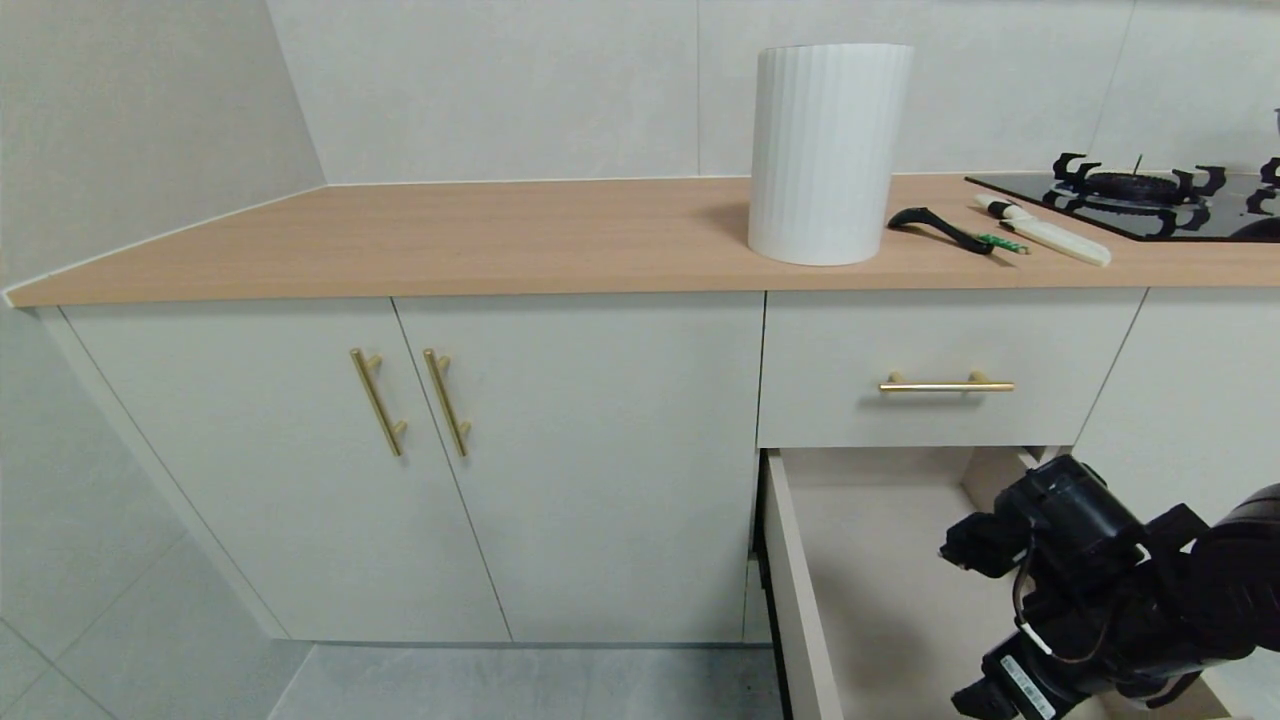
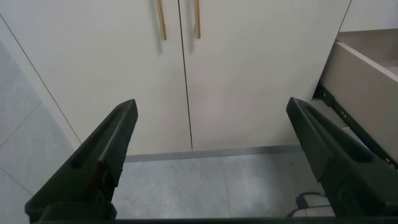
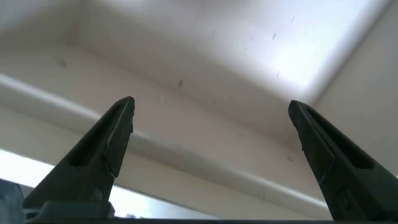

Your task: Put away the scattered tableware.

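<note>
A: Where is the tableware to be found?

B: A black-handled utensil (image 1: 940,230) and a white-handled one (image 1: 1045,232) are laid flat on the worktop (image 1: 500,240). They lie just beside the white ribbed canister (image 1: 828,150), on its hob side, and neither has been put away yet.

A: How are they likely to handle?

B: Both are judged light, stiff and slim. The smooth handles may slip, so hold is best taken across mid-handle, away from the working ends, which may be sharp.

A: And the jaws?

B: Both the left jaws and the right jaws are spread wide, with nothing held. The right arm (image 1: 1100,590) is placed over the open drawer (image 1: 800,560), below the canister.

A: What is supplied by one view and missed by another?

B: The layout of the worktop is supplied by the head view. The drawer's pale inner corner is brought close by the right wrist view. The cupboard doors (image 2: 249,74) and the floor (image 2: 205,180), down and away from the canister, are given by the left wrist view.
</note>
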{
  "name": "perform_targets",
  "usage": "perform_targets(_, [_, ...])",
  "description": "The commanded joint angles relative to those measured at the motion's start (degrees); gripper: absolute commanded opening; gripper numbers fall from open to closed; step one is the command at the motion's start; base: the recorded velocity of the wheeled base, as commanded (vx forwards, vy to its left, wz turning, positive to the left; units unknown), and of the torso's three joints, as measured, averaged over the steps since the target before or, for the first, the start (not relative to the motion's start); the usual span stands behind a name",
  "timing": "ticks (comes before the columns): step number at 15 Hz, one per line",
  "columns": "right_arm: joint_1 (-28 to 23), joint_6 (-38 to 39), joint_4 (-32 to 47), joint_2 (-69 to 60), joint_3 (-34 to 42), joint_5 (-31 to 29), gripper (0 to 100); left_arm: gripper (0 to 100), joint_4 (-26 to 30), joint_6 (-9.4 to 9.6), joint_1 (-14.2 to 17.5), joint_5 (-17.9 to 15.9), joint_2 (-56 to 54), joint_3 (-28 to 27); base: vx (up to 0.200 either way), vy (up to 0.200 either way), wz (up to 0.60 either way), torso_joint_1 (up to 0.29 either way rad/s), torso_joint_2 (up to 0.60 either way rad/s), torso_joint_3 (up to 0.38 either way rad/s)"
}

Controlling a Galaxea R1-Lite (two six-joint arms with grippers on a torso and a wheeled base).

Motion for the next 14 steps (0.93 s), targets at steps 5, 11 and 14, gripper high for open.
perform_targets(5, [-4.30,5.78,-11.02,-1.41,-2.45,-1.48,100,100,0.00,0.02,0.00,-0.02,0.02,0.01,0.000,0.000,0.00,0.000,0.00,0.000])
perform_targets(11, [-6.32,5.78,-14.01,-6.95,-2.10,-2.63,100,100,0.00,0.02,0.00,-0.02,0.02,0.01,0.000,0.000,0.00,0.000,0.00,0.000])
perform_targets(14, [-7.02,5.78,-14.01,-10.73,-2.45,-2.71,100,100,0.08,0.02,0.00,-0.02,0.02,0.01,0.000,0.000,0.00,0.000,0.00,0.000])
